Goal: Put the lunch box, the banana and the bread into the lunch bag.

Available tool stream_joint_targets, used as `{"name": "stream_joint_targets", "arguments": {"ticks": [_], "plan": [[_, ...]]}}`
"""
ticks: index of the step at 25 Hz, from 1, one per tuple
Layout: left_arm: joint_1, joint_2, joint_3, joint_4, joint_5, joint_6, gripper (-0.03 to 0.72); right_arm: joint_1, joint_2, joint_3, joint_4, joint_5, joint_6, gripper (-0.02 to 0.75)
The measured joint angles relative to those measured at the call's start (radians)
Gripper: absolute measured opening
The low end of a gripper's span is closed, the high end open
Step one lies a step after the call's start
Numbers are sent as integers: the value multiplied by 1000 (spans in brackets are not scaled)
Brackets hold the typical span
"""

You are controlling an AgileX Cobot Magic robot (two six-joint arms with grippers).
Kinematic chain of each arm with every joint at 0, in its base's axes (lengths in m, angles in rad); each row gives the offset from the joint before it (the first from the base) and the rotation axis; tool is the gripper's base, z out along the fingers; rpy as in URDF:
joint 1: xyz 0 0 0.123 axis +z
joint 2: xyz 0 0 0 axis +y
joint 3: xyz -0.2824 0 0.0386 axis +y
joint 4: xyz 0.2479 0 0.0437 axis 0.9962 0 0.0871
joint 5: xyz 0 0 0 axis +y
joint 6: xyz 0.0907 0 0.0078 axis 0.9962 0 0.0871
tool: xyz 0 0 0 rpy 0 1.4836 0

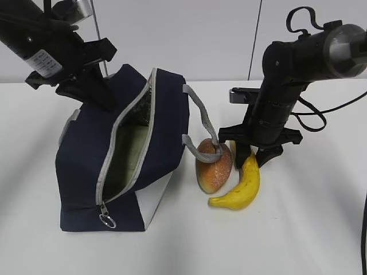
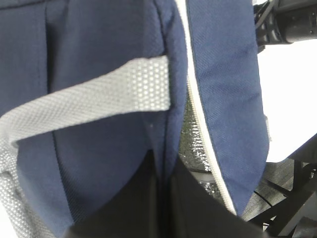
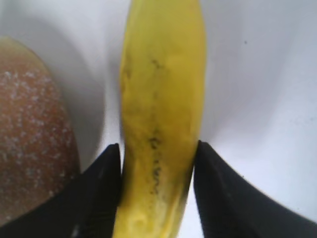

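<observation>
I am pinching the banana (image 3: 161, 124) near its end with the right pincer (image 3: 157, 171), mid-worktop beside the bread (image 1: 213, 166); it may swing loose. The left pincer (image 2: 163, 208) is gripping the lunch bag (image 1: 123, 166) rim.

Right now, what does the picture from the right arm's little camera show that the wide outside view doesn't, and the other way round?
Only the right wrist view shows the right claw up close: a dark finger on each side of the banana, touching its skin, plus the peel's dark marks.

Only the exterior view shows the open lunch bag, a pale green shape inside it, the left claw at the bag's back edge, and both arms.

Both show the banana lying on the white table beside the bread.
</observation>
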Motion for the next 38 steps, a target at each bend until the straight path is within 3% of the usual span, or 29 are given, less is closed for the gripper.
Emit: {"name": "stream_joint_targets", "arguments": {"ticks": [3,11,14,16,21,25,34,38], "plan": [[0,0,0,0,2,0,-3,0,0,0,-4,0,-1,273],[0,0,0,0,3,0,-3,-11,-23,-145,-172,180,10,271],[0,0,0,0,2,0,-3,-17,-74,-232,-158,238,7,271],[0,0,0,0,1,0,-3,-17,-119,-269,-79,250,-27,271],[0,0,0,0,1,0,-3,-17,-196,-291,301,274,-214,271],[0,0,0,0,3,0,-3,-3,-200,-291,510,293,-309,271],[0,0,0,0,4,0,-3,107,-76,-293,648,235,-329,271],[0,0,0,0,4,0,-3,111,5,-293,632,219,-290,271]]}}
